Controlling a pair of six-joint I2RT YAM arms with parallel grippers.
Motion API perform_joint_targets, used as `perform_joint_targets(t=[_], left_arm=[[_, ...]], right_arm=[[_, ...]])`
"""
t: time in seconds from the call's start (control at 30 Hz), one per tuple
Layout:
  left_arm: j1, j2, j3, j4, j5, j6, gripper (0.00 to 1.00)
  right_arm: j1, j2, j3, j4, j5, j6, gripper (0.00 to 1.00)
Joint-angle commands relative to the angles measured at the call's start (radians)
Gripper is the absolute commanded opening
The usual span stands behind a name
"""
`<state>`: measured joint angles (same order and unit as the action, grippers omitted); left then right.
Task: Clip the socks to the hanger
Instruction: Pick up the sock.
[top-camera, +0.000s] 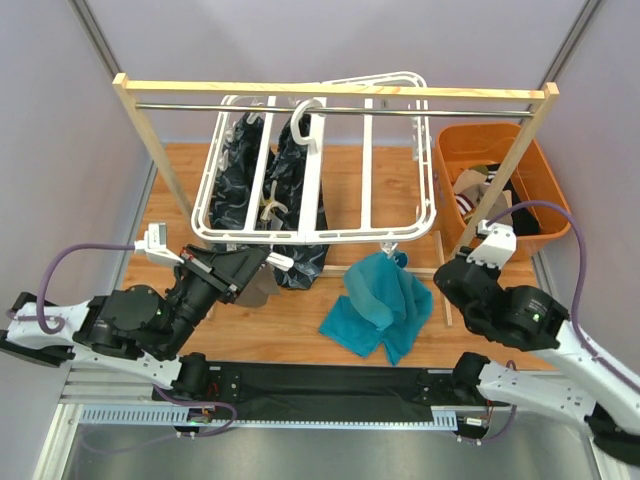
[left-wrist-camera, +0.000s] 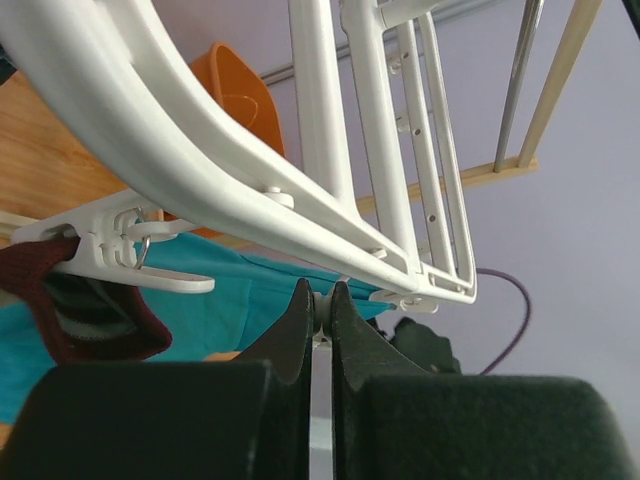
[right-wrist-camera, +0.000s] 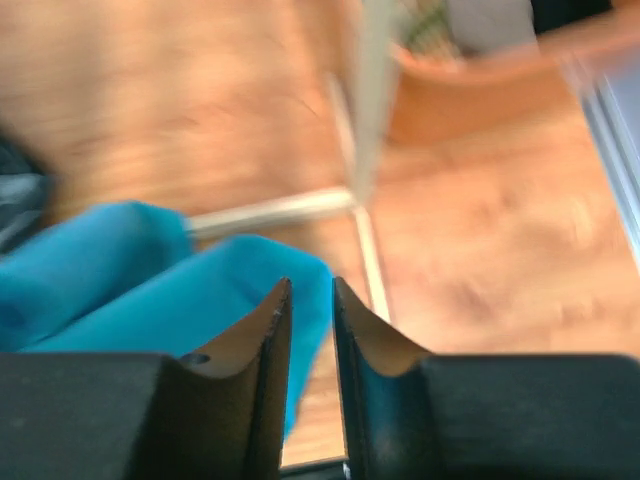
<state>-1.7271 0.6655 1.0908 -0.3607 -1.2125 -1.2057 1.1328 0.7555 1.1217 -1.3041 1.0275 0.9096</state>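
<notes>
**Left jaws nipped on a hanger clip; right jaws at the teal sock**

The left gripper (left-wrist-camera: 320, 290) has its jaws pressed all but together, with a small white clip (left-wrist-camera: 321, 318) pinched between the tips. Just above the tips runs the near rail of the hanger (left-wrist-camera: 200, 160), whose crossbars slope away overhead. To the left of the tips a second clip (left-wrist-camera: 110, 245) hangs from that rail and grips a dark red sock (left-wrist-camera: 95, 320) with grey stripes. Beyond and below both is the teal sock (left-wrist-camera: 240, 290), and farther off the orange bin (top-camera: 445, 180).

The right gripper (right-wrist-camera: 311, 285) shows a narrow slit between its jaws. The view is blurred, so I cannot tell whether they pinch anything. The teal sock sits right at the tips and spreads to their left. Ahead stands a post of the wooden rack (top-camera: 330, 90), with the bin beyond it to the right.

From above, the hanger hangs by its hook from the rack's rail, with a dark patterned cloth (top-camera: 295, 180) under its left half.
</notes>
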Motion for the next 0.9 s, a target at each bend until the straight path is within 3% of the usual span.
perform_joint_targets(t=[0.0,0.07,0.2,0.3,0.33,0.43,0.5,0.53,0.6,0.63,0.67,0.7,0.77,0.87], left_arm=[[0.0,-0.009,-0.029,-0.061,0.008,-0.012,0.0],[0.0,-0.017,-0.035,-0.066,0.01,-0.018,0.0],[0.0,-0.032,-0.035,-0.092,0.024,-0.029,0.0],[0.0,-0.027,-0.043,-0.072,0.028,-0.012,0.0],[-0.002,-0.026,-0.045,-0.069,0.031,-0.002,0.0],[0.0,-0.027,-0.049,-0.081,0.048,0.006,0.0],[-0.002,-0.032,-0.057,-0.089,0.067,0.009,0.0],[0.0,-0.035,-0.06,-0.092,0.073,0.008,0.0],[0.0,-0.043,-0.065,-0.104,0.097,0.005,0.0],[-0.002,-0.041,-0.071,-0.107,0.103,0.003,0.0],[-0.002,-0.044,-0.074,-0.119,0.116,-0.003,0.0],[0.0,-0.043,-0.077,-0.126,0.119,-0.008,0.0],[0.0,-0.047,-0.084,-0.136,0.129,-0.008,0.0],[0.0,-0.079,-0.118,-0.127,0.152,0.006,0.0]], right_arm=[[-0.347,-0.08,-0.132,0.223,-0.369,-0.26,0.22],[-0.442,-0.119,-0.164,0.262,-0.421,-0.31,0.17],[-0.444,-0.26,-0.151,0.322,-0.422,-0.311,0.19],[-0.443,-0.269,-0.135,0.312,-0.307,-0.278,0.31],[-0.444,-0.236,-0.126,0.301,-0.263,-0.267,0.42],[-0.502,-0.147,-0.089,0.316,-0.091,-0.276,0.5],[-0.604,-0.127,-0.088,0.418,-0.095,-0.354,0.5],[-0.769,-0.116,-0.086,0.458,-0.145,-0.377,0.5],[-0.994,-0.079,-0.083,0.546,-0.433,-0.399,0.49],[-1.242,-0.059,-0.079,0.565,-0.558,-0.393,0.47],[-1.353,-0.006,-0.08,0.586,-0.783,-0.382,0.46],[-1.531,0.019,-0.086,0.598,-0.882,-0.361,0.41],[-1.642,0.065,-0.103,0.658,-1.094,-0.347,0.39],[-1.688,0.191,-0.094,0.758,-1.191,-0.336,0.42]])
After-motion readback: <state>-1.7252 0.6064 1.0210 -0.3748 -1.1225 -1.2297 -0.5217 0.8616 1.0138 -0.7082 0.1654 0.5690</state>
